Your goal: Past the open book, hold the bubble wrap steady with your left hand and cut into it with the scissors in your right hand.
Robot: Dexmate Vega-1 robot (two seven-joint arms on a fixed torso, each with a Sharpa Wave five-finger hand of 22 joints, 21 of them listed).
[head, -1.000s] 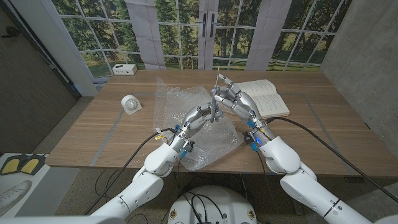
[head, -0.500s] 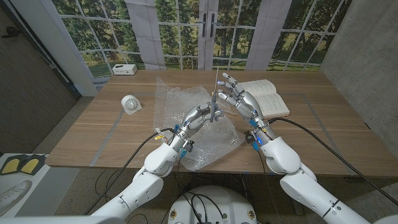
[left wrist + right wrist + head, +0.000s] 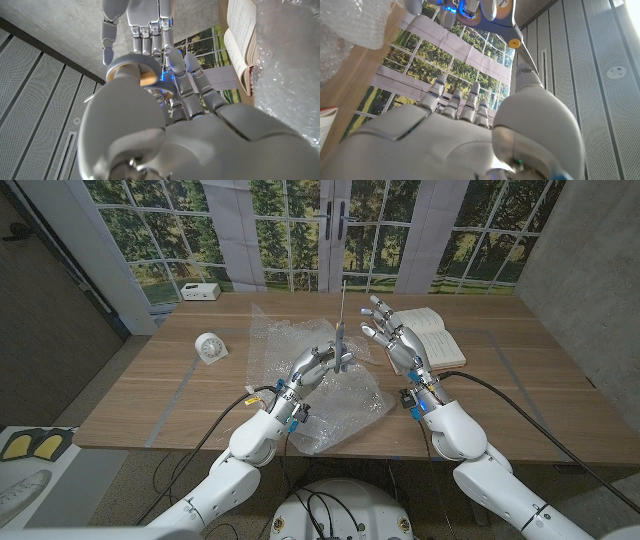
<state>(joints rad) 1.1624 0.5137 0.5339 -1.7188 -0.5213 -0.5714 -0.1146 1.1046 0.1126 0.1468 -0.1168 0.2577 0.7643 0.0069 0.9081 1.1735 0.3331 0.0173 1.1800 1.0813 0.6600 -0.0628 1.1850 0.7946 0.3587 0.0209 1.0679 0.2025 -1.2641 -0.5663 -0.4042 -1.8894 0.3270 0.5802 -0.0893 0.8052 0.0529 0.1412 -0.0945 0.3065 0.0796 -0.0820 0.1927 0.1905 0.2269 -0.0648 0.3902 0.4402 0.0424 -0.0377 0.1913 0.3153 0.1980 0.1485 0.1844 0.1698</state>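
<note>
A crumpled sheet of clear bubble wrap lies spread on the wooden counter, its blistered film bunched into glinting folds under and just beyond the left hand. That hand is raised over the wrap and grasps the scissors by their grey, orange-lined handle loops, the thin blades pointing straight up; the left wrist view shows a loop ringed around the fingers. The right hand stands just beside the scissors but apart from them, released, fingers spread and holding nothing, hovering above the counter. An open book lies just past the right hand, pages up, its edge close to the wrap's far fold. Well off to the left hand's outer side sit a small white clock and, farther back near the window, a white box.

A second ago the right hand was pressed against the scissors together with the left, both hands meeting at the handles. Half a second ago it had begun to part from them. Now it has drawn clear toward the book, leaving the scissors in the left hand alone, which has stayed at about the same height over the wrap. The wrap, book, clock and box have not moved.
</note>
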